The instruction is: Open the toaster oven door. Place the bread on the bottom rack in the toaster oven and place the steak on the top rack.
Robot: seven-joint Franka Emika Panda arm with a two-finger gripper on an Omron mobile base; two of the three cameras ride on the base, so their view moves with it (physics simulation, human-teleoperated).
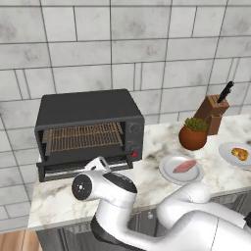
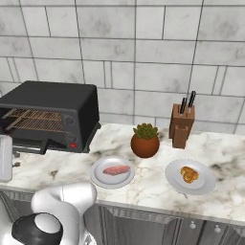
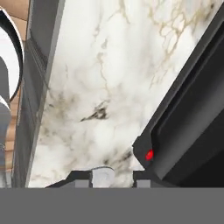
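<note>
Fingertips (image 3: pixel 101 176) low in frame, spread unclear.
Oven (image 1: pixel 88 130) door (image 1: pixel 83 167) down, racks exposed; steak (image 1: pixel 184 166) and bread (image 1: pixel 240 154) on plates, right.

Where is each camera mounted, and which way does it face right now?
Left base view: behind the arm's left, facing the toaster oven; the white arm rises lower right.
Right base view: behind its right, facing the steak and bread on plates; arm lower left.
Hand view: on the hand, looking down at the marble counter; pincer at bottom.
Shared: all three see the oven's red button.
</note>
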